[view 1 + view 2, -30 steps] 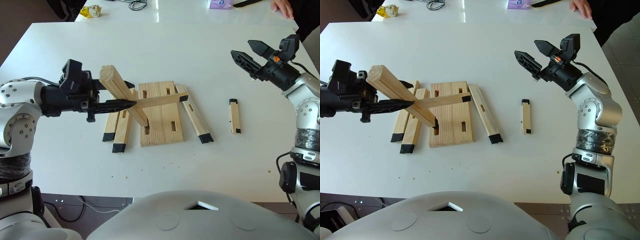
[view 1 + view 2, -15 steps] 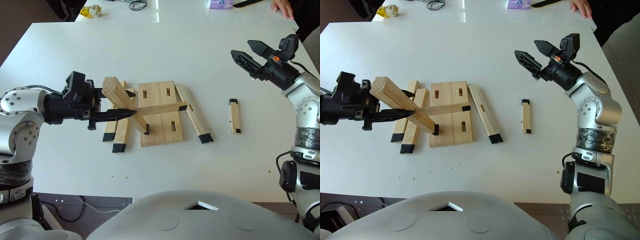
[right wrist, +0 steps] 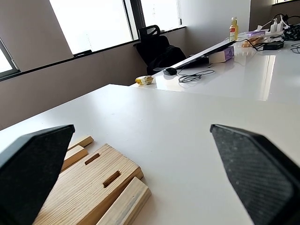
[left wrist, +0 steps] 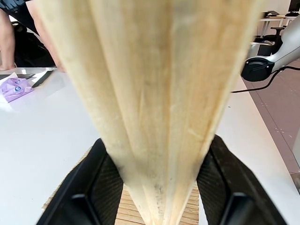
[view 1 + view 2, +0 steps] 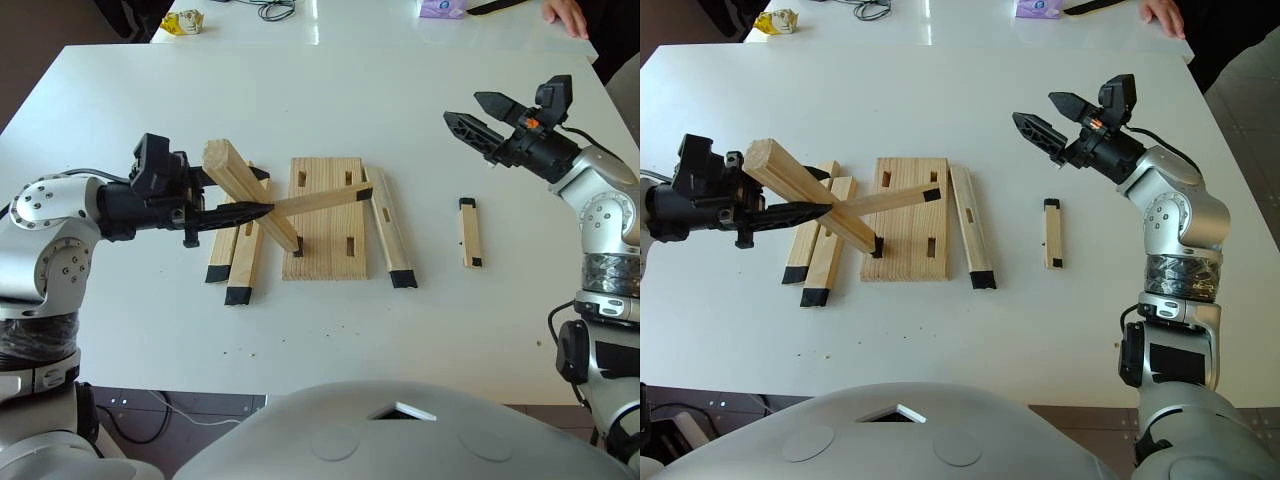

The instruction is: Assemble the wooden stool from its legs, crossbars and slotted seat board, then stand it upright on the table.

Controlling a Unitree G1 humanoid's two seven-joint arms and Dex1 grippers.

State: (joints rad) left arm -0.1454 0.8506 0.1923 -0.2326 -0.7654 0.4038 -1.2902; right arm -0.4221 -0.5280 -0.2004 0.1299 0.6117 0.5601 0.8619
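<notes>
My left gripper [image 5: 243, 211] is shut on a thick wooden leg [image 5: 240, 185], held tilted with its black foot down over the slotted seat board [image 5: 325, 262]. A crossbar [image 5: 322, 200] runs from that leg rightward across the board. In the left wrist view the leg [image 4: 154, 93] sits between the black fingers [image 4: 93, 187]. Two more legs [image 5: 238, 265] lie left of the board and one leg [image 5: 390, 235] lies along its right edge. A short crossbar [image 5: 468, 232] lies farther right. My right gripper [image 5: 463, 108] hovers open behind it, with the board [image 3: 89, 187] off to its left.
The white table [image 5: 400, 330] has free room in front of and to the right of the parts. A second table behind carries a yellow wrapper [image 5: 183, 22], cables [image 5: 275, 10] and a purple packet [image 5: 440, 8].
The seat board and the leg on its right have swung straighter. My left gripper shifted with the tilted leg, its foot now farther back. My right gripper moved left toward the board.
</notes>
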